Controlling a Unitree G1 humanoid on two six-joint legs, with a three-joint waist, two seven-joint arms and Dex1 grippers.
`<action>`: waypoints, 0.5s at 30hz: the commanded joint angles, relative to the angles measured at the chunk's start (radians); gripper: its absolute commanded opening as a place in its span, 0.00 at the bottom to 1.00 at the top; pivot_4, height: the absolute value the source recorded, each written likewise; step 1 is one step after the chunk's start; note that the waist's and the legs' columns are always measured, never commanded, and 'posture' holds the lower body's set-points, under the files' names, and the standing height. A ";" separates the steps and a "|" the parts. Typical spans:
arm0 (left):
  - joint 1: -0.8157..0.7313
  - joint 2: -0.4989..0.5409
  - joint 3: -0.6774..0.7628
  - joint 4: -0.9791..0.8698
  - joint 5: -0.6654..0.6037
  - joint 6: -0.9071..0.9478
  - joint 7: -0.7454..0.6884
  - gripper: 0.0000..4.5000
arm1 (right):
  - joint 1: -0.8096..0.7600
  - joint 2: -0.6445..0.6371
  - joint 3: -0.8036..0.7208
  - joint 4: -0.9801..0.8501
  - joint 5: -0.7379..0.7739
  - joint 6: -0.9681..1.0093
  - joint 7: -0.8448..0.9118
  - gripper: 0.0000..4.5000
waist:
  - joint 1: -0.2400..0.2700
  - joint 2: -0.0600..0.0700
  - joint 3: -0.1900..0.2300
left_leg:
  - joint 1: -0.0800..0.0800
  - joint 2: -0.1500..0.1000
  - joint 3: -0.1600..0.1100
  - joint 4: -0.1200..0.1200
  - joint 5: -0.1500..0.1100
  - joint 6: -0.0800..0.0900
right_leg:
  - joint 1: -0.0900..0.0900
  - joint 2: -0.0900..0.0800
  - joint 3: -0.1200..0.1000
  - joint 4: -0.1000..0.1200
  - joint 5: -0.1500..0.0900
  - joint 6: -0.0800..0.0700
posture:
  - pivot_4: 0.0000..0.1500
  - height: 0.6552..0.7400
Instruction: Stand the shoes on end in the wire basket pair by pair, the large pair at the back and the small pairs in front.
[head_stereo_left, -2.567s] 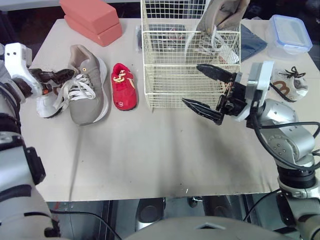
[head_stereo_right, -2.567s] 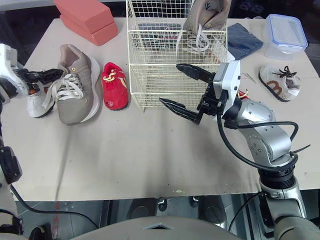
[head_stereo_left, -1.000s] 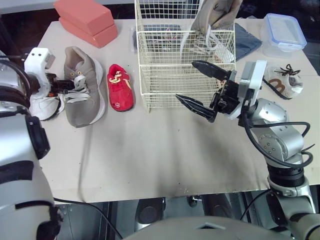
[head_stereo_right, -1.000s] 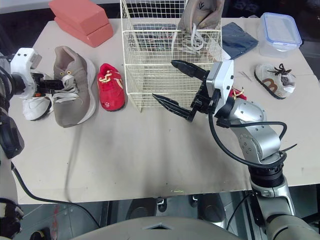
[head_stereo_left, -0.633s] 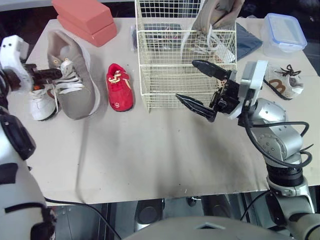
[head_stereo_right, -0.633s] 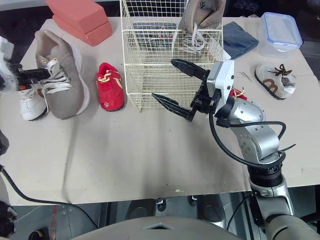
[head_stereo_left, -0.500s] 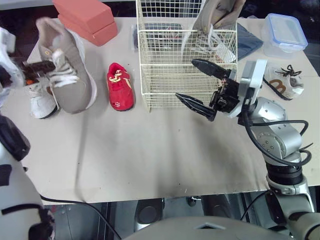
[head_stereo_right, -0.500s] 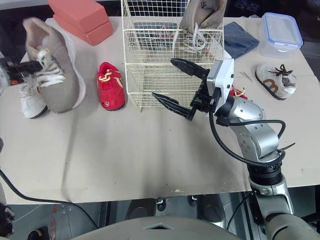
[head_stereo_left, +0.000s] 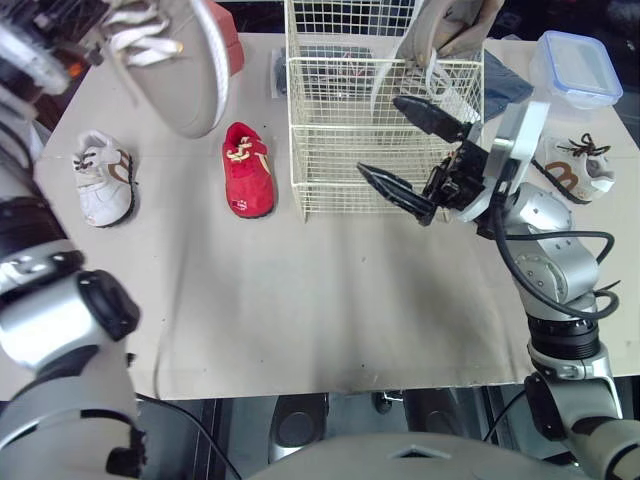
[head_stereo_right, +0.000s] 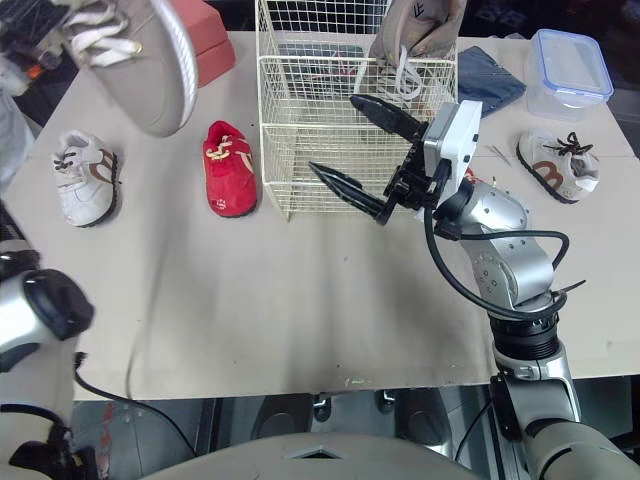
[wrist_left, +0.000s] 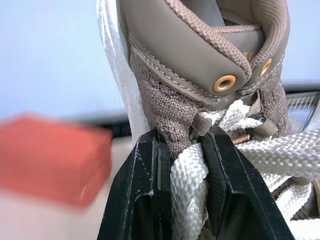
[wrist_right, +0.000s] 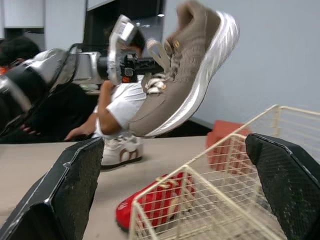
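Left gripper (wrist_left: 182, 146) pinches the big taupe sneaker (head_stereo_left: 185, 70) by its laces, midair, toe down and sole facing the wire basket (head_stereo_left: 340, 130). Right gripper (head_stereo_left: 383, 137) is spread wide.

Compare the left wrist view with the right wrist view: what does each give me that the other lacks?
Left wrist view: the grip up close, with the left gripper clamped across the laces of the large tan shoe.
Right wrist view: that shoe whole, held in the air above the table; the small white shoe and red shoe lying flat; the wire basket rim; a person behind; the right gripper open.
Both: the tan shoe, the left gripper holding it, the red block.
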 joint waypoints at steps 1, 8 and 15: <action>-0.042 -0.076 0.019 -0.167 -0.049 -0.097 0.136 0.12 | -0.010 0.008 -0.053 -0.024 -0.011 -0.047 -0.046 1.00 | 0.000 0.000 0.000 | 0.001 0.000 0.000 0.000 0.000 0.000 | 0.000 0.000 0.000 0.001 0.000 0.000 | 1.00 0.36; -0.121 -0.248 -0.097 -0.177 0.021 -0.352 0.263 0.12 | 0.035 -0.005 -0.112 -0.063 -0.027 -0.080 -0.108 1.00 | 0.010 0.000 0.000 | 0.001 -0.001 0.002 0.001 0.000 0.000 | 0.000 0.001 0.001 0.004 0.000 0.000 | 1.00 0.36; -0.248 -0.329 -0.191 0.077 0.130 -0.692 0.298 0.12 | 0.050 -0.014 -0.134 -0.086 -0.041 -0.101 -0.155 1.00 | 0.016 0.000 0.000 | 0.001 -0.003 0.005 0.001 0.000 0.000 | 0.000 0.001 -0.001 0.004 0.000 0.000 | 1.00 0.36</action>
